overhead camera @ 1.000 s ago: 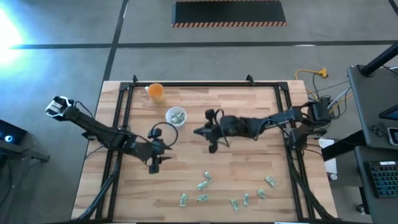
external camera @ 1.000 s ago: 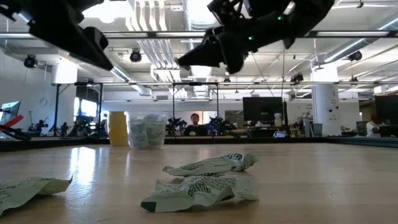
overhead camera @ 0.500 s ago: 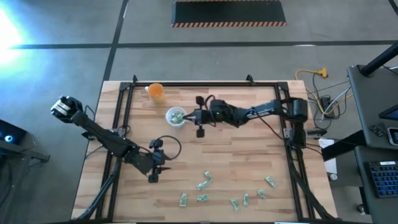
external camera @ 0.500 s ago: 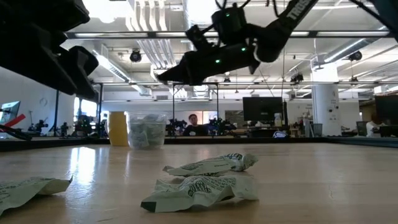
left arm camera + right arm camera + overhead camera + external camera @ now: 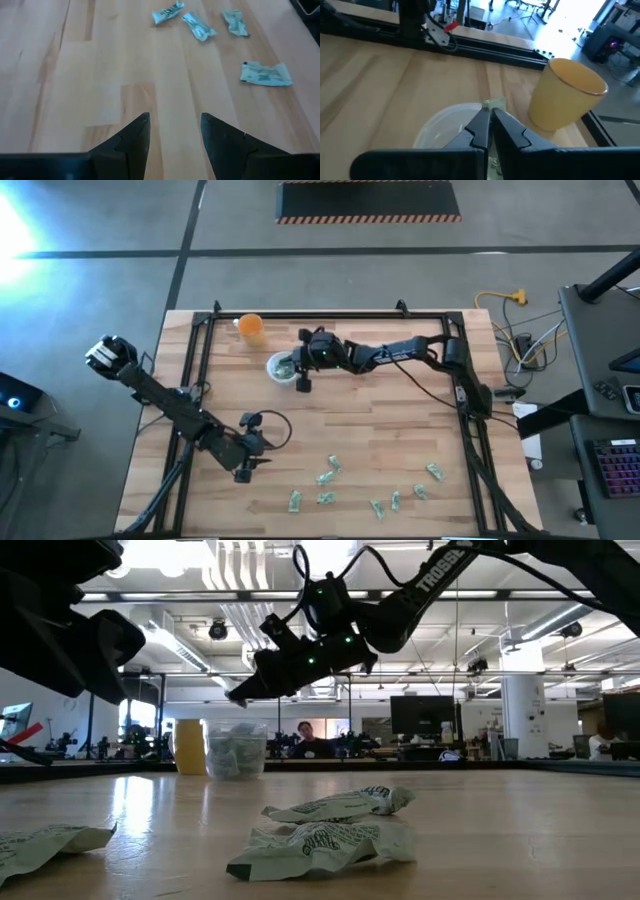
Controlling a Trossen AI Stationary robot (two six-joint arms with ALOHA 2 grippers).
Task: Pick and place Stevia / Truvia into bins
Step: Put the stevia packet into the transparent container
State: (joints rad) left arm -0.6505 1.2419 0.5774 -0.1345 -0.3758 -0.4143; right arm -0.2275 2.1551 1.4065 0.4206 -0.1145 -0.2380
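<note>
I'm pinching one small green-and-white paper sachet [image 5: 494, 104] in my right fingers [image 5: 489, 121] above the clear plastic cup [image 5: 282, 368], already part-filled. My left fingers [image 5: 172, 131] are hanging released toward eight sachets [image 5: 327, 476] lying at the tabletop's six o'clock.

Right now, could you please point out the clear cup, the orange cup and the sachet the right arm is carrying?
clear cup [image 5: 437, 131]: right wrist view, on its near rim.
orange cup [image 5: 565, 97]: right wrist view, on its side wall.
sachet [image 5: 494, 104]: right wrist view, on the end sticking out past the shut jaws.
</note>
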